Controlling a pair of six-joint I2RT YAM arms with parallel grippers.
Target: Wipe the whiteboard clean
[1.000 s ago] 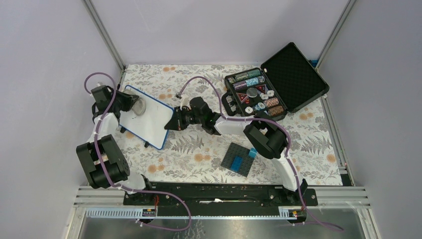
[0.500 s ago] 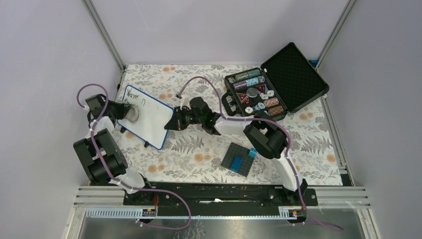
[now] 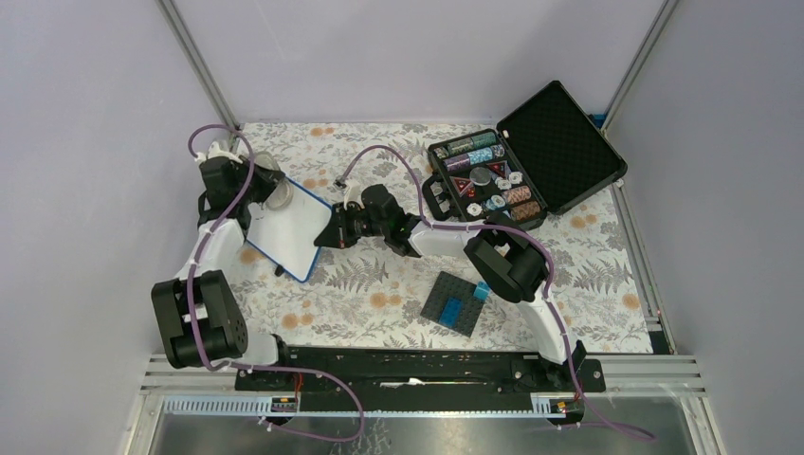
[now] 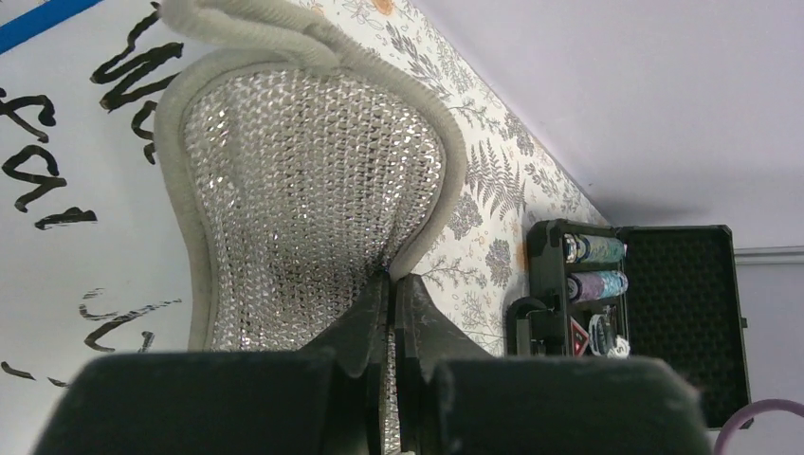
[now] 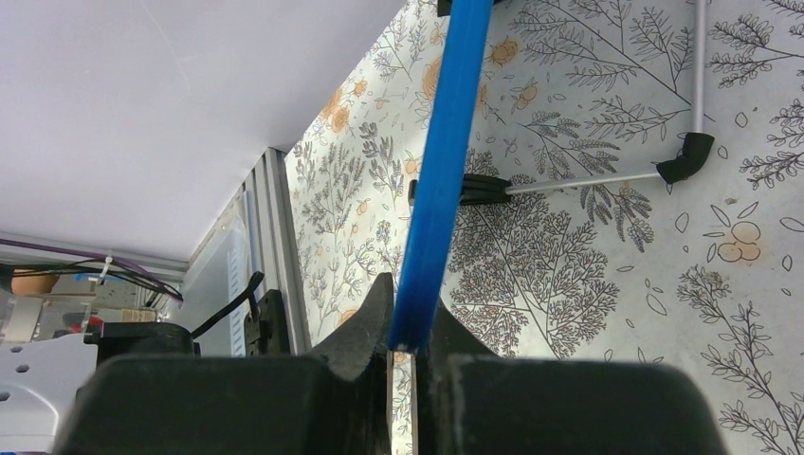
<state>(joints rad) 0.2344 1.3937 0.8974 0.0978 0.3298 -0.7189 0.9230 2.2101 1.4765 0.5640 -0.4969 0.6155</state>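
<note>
The whiteboard (image 3: 289,232), white with a thin blue rim, stands tilted on a wire stand at the left of the floral cloth. In the left wrist view its face (image 4: 66,142) bears dark handwriting. My left gripper (image 3: 268,192) is shut on a silvery mesh scrub pad (image 4: 303,209) with a grey fabric border, held against the board's far end. My right gripper (image 3: 327,234) is shut on the board's blue rim (image 5: 441,180) at its right edge; the wire stand (image 5: 588,175) shows behind it.
An open black case (image 3: 526,166) of poker chips stands at the back right. A dark grey studded plate (image 3: 457,303) with blue bricks lies in front of the right arm. Metal frame rails edge the table on both sides.
My left gripper has swept the pad from the board's left part up to its far end, now covering the writing in the top view. The right arm has not moved.
</note>
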